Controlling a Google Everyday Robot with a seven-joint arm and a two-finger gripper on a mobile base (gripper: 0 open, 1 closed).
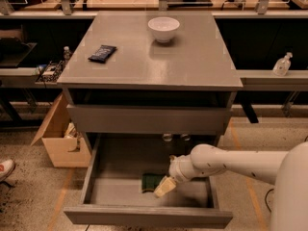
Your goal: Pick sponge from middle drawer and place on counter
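The sponge (149, 181), dark green, lies on the floor of the open middle drawer (115, 189), near its middle front. My gripper (164, 186) reaches in from the right on a white arm. It is low inside the drawer at the sponge's right edge and covers part of it. Whether it touches the sponge is not clear. The grey counter (192, 61) tops the cabinet above.
A white bowl (163, 29) and a flat dark packet (102, 53) sit on the counter. An open cardboard box (57, 143) stands left of the cabinet. A clear bottle (282, 64) stands on the right shelf. A shoe (5, 168) shows at the left edge.
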